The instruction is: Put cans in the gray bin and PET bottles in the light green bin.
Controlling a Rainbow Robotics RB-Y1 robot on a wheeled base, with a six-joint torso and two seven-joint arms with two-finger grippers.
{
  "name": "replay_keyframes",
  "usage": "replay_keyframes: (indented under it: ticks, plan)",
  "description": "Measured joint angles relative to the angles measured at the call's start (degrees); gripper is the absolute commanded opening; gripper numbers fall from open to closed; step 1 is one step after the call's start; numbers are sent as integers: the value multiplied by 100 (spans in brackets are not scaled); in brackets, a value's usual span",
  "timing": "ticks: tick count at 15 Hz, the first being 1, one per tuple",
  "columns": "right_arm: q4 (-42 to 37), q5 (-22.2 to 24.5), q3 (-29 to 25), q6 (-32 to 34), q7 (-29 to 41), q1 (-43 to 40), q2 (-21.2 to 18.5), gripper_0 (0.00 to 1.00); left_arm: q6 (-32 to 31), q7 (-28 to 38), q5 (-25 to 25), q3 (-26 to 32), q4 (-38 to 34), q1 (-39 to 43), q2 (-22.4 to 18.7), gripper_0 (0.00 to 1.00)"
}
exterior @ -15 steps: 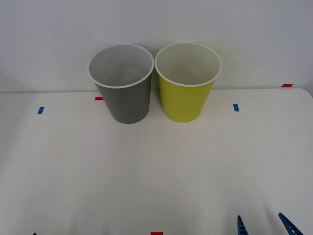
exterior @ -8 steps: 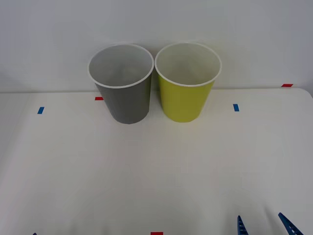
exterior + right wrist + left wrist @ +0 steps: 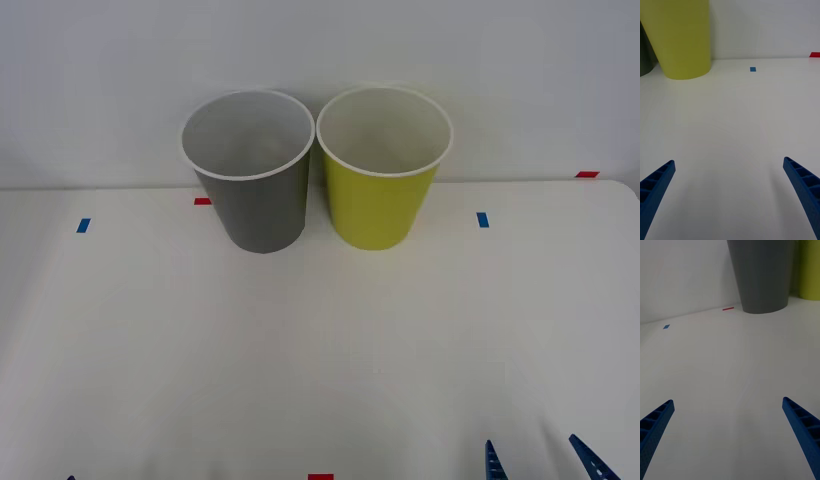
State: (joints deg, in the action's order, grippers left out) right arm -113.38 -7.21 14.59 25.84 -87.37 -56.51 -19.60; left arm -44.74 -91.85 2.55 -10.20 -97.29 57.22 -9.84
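Hovering low, right gripper (image 3: 540, 458) spread wide, left gripper (image 3: 728, 435) too (both empty), gray bin (image 3: 252, 180) ahead.

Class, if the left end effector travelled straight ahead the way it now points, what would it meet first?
Probably the gray bin; the open left end effector faces bare table first, though its aim could pass just beside the bin.

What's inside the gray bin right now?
The gray bin shows a pale upper inner wall with nothing visible against it. Its floor is hidden by the near wall, so a can could sit there unseen.
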Motion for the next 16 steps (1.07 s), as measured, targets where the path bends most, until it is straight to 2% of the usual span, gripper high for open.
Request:
replay_keyframes:
  ticks: [16]
  plan:
    - [0, 0, 0, 0, 0, 0, 0, 100, 0, 0, 0, 0, 0, 0, 0, 100]
